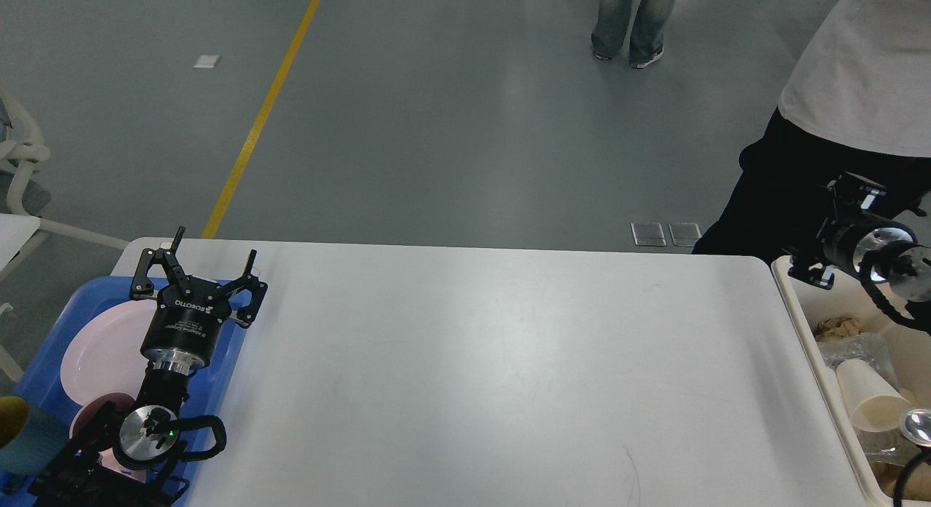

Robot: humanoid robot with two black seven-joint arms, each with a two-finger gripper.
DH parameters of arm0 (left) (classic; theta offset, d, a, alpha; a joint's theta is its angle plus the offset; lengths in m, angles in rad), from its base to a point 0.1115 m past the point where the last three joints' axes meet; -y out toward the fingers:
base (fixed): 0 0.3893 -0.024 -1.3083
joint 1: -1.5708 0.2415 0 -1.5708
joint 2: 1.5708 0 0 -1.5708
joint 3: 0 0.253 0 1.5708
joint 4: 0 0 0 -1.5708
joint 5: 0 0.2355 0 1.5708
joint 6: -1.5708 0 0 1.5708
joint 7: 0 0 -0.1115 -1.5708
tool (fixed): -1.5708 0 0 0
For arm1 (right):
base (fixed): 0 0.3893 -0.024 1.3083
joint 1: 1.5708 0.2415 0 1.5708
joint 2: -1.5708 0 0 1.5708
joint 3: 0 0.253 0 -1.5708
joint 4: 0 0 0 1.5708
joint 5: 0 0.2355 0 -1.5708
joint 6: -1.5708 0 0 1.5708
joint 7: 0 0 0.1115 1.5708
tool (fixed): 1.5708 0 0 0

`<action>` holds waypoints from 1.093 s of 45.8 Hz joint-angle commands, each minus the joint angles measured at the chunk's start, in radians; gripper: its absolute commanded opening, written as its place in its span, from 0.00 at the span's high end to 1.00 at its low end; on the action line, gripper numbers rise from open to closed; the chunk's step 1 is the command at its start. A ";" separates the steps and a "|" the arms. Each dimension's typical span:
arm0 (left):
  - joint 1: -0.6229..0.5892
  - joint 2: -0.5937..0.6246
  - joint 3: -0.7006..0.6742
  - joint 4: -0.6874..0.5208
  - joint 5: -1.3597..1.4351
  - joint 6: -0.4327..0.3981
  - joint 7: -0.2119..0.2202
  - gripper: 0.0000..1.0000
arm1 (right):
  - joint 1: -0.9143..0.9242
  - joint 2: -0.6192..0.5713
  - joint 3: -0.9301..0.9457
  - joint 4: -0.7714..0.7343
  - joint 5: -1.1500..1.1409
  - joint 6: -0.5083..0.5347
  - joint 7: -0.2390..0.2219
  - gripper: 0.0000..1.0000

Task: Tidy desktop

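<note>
The white matte surface point(480, 369), rounded corners, runs long left to right. Left hand point(211, 258) gapes wide over the blue tray point(51, 347), holding nothing. Right hand point(847, 194): grip unclear, above the beige bin point(800, 303).

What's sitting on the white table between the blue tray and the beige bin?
Nothing shows there. In the head view the desktop between the blue tray and the beige bin is bare white surface, apart from a faint thin mark near its front edge.
</note>
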 commanded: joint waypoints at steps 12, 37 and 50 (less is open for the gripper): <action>0.000 0.000 0.000 0.000 0.000 0.000 0.000 0.04 | -0.295 0.207 0.459 0.165 -0.196 0.161 0.356 0.00; 0.000 0.000 0.000 0.000 0.000 0.000 0.000 0.04 | -0.391 0.276 0.457 0.137 -0.311 0.133 0.602 0.00; 0.000 0.000 0.002 0.000 0.000 0.000 0.000 0.04 | -0.433 0.320 0.466 0.133 -0.308 0.133 0.608 0.00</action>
